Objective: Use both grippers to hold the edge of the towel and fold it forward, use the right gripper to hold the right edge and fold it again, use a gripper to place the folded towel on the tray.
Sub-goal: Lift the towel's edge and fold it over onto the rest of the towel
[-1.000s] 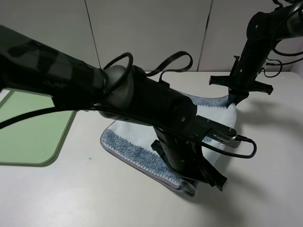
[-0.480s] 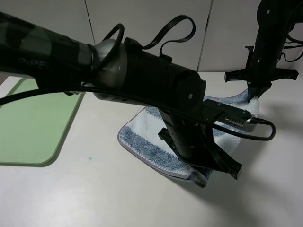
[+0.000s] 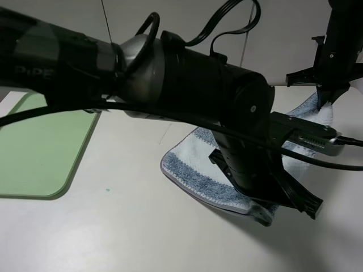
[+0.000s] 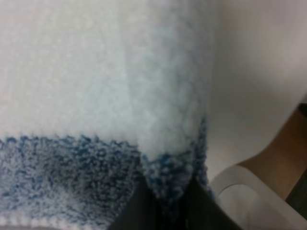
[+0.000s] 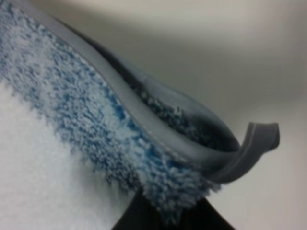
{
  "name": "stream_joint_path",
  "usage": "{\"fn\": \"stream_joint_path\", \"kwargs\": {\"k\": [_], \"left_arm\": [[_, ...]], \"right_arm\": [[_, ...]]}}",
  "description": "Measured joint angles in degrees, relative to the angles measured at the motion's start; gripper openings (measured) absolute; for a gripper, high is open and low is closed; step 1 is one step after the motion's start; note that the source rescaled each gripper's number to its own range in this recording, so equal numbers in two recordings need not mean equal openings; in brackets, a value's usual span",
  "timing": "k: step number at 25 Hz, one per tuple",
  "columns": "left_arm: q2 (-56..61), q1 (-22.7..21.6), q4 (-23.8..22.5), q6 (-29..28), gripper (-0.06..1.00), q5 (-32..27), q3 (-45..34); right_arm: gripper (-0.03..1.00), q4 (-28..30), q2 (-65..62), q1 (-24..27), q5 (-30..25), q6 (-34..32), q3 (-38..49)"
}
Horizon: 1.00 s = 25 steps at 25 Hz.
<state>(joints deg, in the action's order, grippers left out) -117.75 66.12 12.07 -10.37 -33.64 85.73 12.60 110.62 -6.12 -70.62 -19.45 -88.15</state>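
Towel [image 3: 193, 170] held at two points | left fingers [image 4: 136, 213] clamped on blue stripe [image 4: 72, 172] | right fingers [image 5: 136, 218] clamped on hemmed corner [image 5: 192, 153]

Left arm [image 3: 187, 79]: comes in from upper left of the exterior frame and spans to centre-right. Cables loop over its top. Wrist bends down. Left gripper [image 3: 260, 208] sits lower right of centre, pointing down, fingers [image 4: 141, 211] pinched together on a corner of the towel [image 3: 193, 170]. In the wrist view, blue pile is squeezed between both tips.

Right arm [image 3: 340, 34]: upper right corner, hanging near vertical, gripper crossbar level. Right gripper [image 3: 325, 105] points down, clamped on the far towel corner. Its wrist view shows the fingers [image 5: 139, 215] closed under the cloth.
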Motion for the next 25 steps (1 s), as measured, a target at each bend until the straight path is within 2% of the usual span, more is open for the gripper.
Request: {"fn": "stream_joint_path", "kwargs": {"k": [9, 17, 22, 25], "left_arm": [[0.0, 1.4, -0.6, 0.2, 0.00, 2.3, 0.7], [0.0, 1.4, -2.1, 0.3, 0.00, -1.0, 0.7], [0.3, 1.4, -5.1, 0.1, 0.00, -4.5, 0.7], [1.5, 1.4, -8.5, -1.8, 0.00, -6.2, 0.7]], "right_arm": [[0.00, -1.6, -3.9, 5.1, -0.4, 1.3, 0.7], [0.00, -2.9, -3.9, 3.3, -0.4, 1.3, 1.0], [0.00, -5.6, -3.9, 2.5, -0.4, 1.3, 1.0], [0.00, -6.3, -3.6, 2.4, 0.0, 1.3, 1.0]]}}
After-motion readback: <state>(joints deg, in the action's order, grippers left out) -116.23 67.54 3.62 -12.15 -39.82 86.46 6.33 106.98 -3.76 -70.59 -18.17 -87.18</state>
